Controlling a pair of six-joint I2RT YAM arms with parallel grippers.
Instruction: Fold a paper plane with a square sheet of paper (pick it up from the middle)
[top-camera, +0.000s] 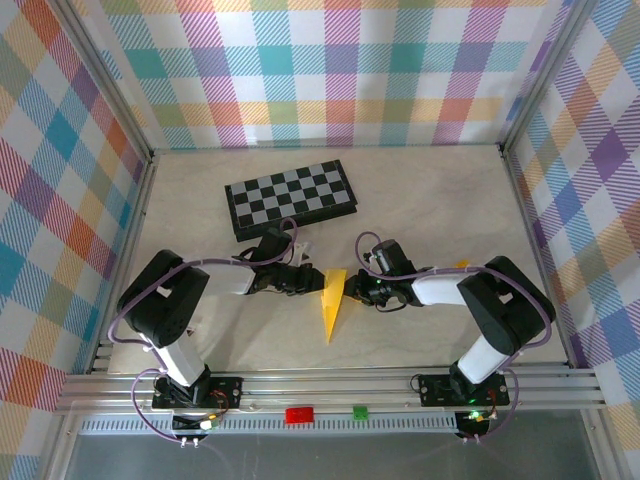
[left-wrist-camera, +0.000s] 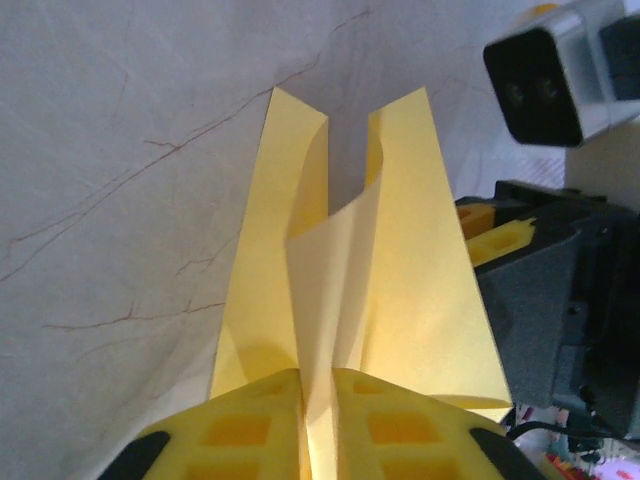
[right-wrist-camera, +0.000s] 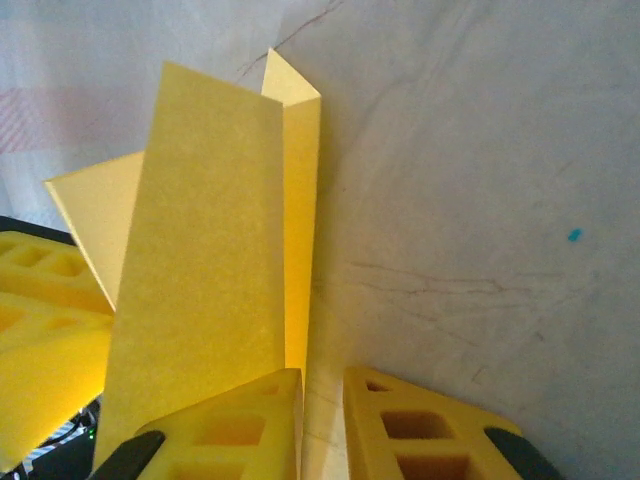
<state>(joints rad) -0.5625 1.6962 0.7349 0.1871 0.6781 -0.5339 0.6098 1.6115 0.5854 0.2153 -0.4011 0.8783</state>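
Left wrist view: the left gripper's two yellow fingers are pressed together, clamping a standing central fold of the paper plane between their pads. Beyond the fingertips, the thin yellow paper opens into two long flaps that reach away from the camera, with a loose inner layer curling up between them. It lies over the pale, veined table. Just beside the paper sits the dark body of the other arm's gripper.

Right wrist view: the right gripper's yellow fingers stand slightly apart, with a narrow gap between them. One edge of the paper runs down into that gap, close against the inner face of one finger. I cannot tell whether that pad bears on it. A broad folded flap stands up in front of that finger.

Overhead view: both arms reach inward, and their grippers meet from opposite sides at the wide end of the plane, near the middle of the table. The plane is a slim yellow dart with its point toward the near edge and the arm bases. A black-and-grey chessboard lies farther back, apart from the paper. A small orange-yellow block lies beside the right arm.
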